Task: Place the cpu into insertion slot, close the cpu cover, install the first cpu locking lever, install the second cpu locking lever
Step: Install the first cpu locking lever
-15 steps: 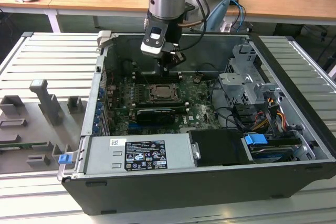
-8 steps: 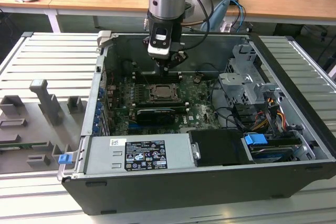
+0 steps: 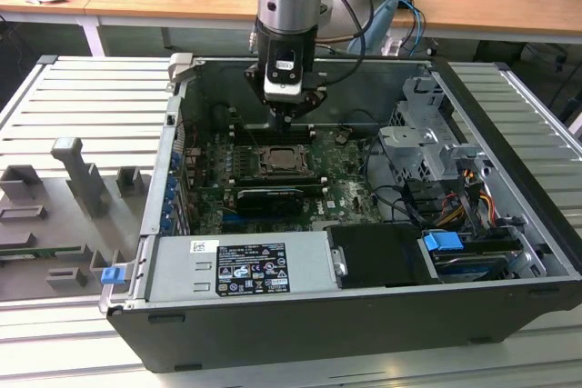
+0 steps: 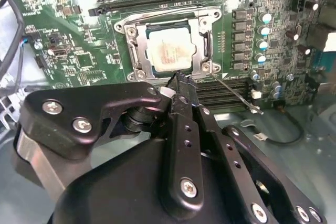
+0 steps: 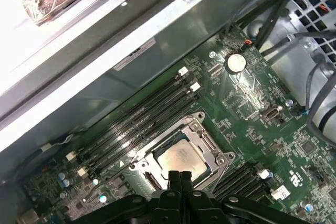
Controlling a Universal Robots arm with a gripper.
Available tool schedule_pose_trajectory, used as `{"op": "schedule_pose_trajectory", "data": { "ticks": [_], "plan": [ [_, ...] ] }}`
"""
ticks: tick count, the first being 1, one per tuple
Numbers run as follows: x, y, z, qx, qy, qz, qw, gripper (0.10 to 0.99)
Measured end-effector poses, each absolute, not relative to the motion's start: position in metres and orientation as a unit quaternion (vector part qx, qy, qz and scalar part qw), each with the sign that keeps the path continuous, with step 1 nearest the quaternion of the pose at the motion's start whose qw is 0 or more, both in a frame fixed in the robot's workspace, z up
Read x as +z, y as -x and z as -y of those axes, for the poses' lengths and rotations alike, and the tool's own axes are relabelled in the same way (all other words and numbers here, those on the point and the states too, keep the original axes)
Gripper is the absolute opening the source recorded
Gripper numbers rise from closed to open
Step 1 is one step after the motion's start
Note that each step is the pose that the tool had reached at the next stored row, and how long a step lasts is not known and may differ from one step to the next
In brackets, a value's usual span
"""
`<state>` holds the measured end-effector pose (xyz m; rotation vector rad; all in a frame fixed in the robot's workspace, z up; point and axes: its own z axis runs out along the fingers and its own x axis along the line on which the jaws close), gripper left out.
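Observation:
The cpu (image 4: pixel 170 51) lies flat in the insertion slot (image 4: pixel 137 51) on the green motherboard, its silver-tan top showing through the window of the cpu cover (image 4: pixel 203 40). The cover lies down around the chip. A thin wire locking lever (image 4: pixel 236 94) sticks out at an angle from one socket corner. My gripper (image 4: pixel 178 80) is shut with nothing between its fingers, its tips just above the socket's edge by that corner. In the first wrist view the fingertips (image 5: pixel 179 176) overlap the rim of the cpu (image 5: pixel 181 157). In the exterior view the gripper (image 3: pixel 289 115) hangs above the socket (image 3: pixel 286 163).
Long black memory slots (image 5: pixel 142 114) run beside the socket. The open computer case (image 3: pixel 364 70) walls in the board, with a drive cage and cables (image 3: pixel 436 161) on the exterior view's right and a power supply (image 3: pixel 245 265) in front.

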<state>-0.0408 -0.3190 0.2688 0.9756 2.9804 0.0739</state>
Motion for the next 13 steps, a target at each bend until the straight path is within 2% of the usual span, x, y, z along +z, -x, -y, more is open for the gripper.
{"op": "schedule_pose_trajectory", "data": {
  "ticks": [13],
  "plan": [
    [0.2688, 0.0408, 0.3190, 0.023, -0.231, -0.973, 0.001, 0.106]
  ]
}}
